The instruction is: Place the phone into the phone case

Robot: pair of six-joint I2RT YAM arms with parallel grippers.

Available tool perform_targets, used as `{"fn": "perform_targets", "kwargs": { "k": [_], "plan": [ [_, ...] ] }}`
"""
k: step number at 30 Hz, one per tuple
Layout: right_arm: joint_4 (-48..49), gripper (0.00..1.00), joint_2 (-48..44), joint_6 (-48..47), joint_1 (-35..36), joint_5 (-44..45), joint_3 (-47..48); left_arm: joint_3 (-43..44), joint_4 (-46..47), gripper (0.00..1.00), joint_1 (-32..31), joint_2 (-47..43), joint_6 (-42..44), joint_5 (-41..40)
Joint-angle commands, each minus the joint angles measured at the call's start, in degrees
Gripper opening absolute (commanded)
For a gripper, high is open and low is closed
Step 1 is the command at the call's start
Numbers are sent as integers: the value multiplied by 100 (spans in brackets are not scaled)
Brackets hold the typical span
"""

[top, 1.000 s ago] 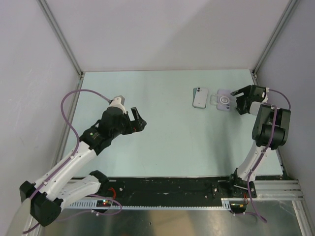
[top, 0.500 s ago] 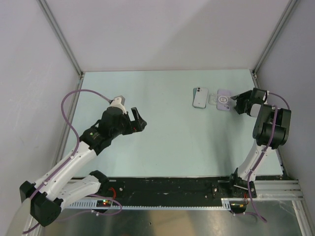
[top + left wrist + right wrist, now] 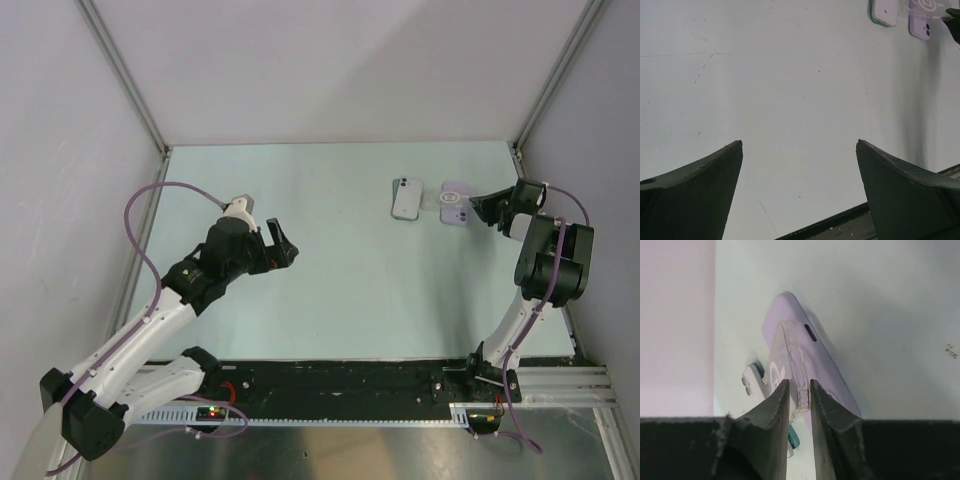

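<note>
Right gripper (image 3: pixel 799 385) (open 1 second ago) now pinches the clear case (image 3: pixel 794 355).

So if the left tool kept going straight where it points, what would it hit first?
Most likely the bare table top; the left tool tilts down at it. Nothing else lies in its line, though depth is unclear.

The phone (image 3: pixel 832 372) is lavender, the phone case (image 3: pixel 796 365) clear, the table (image 3: pixel 330 280) pale green.

Clear glossy plastic case (image 3: pixel 795 360), matt lavender phone (image 3: pixel 830 370), smooth matt table (image 3: pixel 900 300).
</note>
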Motion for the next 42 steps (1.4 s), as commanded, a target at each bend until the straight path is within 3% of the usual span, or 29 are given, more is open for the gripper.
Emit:
{"fn": "perform_targets", "kwargs": {
  "k": [1,5,18,21,24,27,32,37,42],
  "plan": [
    [-65,5,-379,-200,-11,84,-119,281,24,98,52,-51,-36,100],
    [125,0,-650,-259,-11,2,-157,341,23,98,53,-36,-5,87],
    [1837,0,-1332,-29,148,-1027,-175,499,32,98,54,46,32,26],
    [1681,0,-1688,-308,301,-1477,-122,490,22,98,52,12,-13,-15],
    [631,0,-2289,-1323,769,-1546,6,460,-16,98,56,-22,-122,-162],
    [-844,0,-2983,-2779,1918,-529,192,455,-109,98,106,-34,-278,-279],
    [-2756,0,-3440,-4471,4026,2806,487,415,-204,98,267,-87,-602,-318],
    [-3429,0,-2963,-5073,5759,5694,582,356,-235,98,467,-121,-815,-343],
    [-3524,0,-2213,-5453,6828,7303,596,289,-272,98,603,-138,-908,-429]
  ]
}}
